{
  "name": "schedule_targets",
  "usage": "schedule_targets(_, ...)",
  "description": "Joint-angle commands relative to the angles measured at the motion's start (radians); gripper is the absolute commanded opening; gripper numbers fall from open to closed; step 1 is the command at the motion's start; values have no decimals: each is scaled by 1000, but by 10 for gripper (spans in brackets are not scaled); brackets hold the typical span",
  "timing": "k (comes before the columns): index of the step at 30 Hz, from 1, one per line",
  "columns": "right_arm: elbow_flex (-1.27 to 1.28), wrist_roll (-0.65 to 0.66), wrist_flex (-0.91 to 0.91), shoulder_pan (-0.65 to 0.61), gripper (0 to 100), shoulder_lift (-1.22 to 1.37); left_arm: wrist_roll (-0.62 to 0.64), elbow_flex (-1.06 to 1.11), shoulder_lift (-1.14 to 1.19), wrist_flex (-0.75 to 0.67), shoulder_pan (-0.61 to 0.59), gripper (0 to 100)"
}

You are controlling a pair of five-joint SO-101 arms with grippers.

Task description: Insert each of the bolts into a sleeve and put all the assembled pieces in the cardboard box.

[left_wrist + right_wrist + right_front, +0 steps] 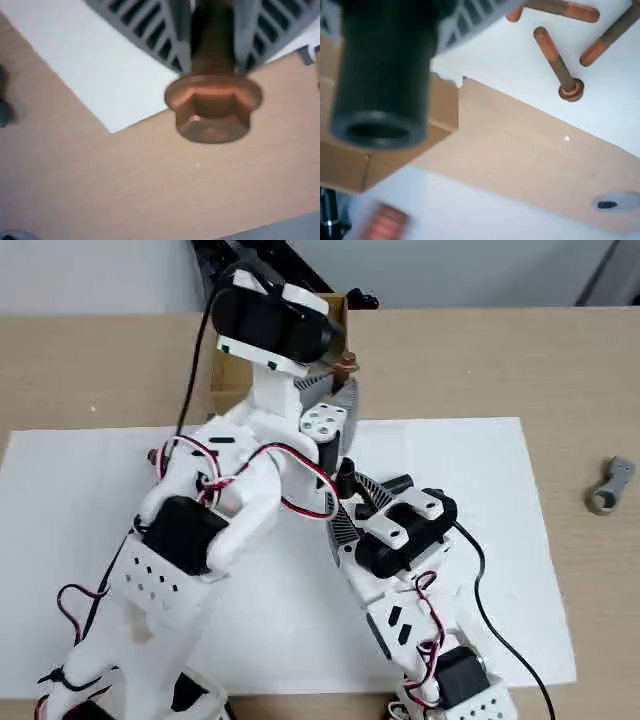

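My left gripper (343, 375) is up by the cardboard box (226, 382), shut on a copper bolt (347, 364). In the left wrist view the bolt's flanged head (214, 107) sticks out from between the grey fingers (150, 30), above bare table. My right gripper (352, 502) is at mid-table, shut on a black sleeve (345, 478). The right wrist view shows that sleeve (380, 75) with its hollow end toward the camera, and the cardboard box (395, 150) behind it. Three loose bolts (559, 62) lie on the white sheet (520, 55).
The white sheet (470, 540) covers most of the wooden table (580, 370). A small grey part (610, 485) lies on the bare wood at the right. The left arm's body (220, 500) spans the sheet's left half.
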Motion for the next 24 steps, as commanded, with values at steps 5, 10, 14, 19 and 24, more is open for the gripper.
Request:
schedule_targets(5,-8,-92,-25,-8,4,-4,126,-105,-35,35,6,5)
schedule_targets(10,-8,-98,-18,-2,4,-4,91,-140,-35,46,-28,5)
schedule_targets(14,-6,-98,-15,-4,4,-4,-15,-162,-103,114,-57,5)
schedule_targets(19,-6,-115,25,-7,4,-5,23,-85,-195,161,-51,5)
schedule_targets(24,-6,-120,45,-7,4,-10,72,91,-282,15,-29,5)
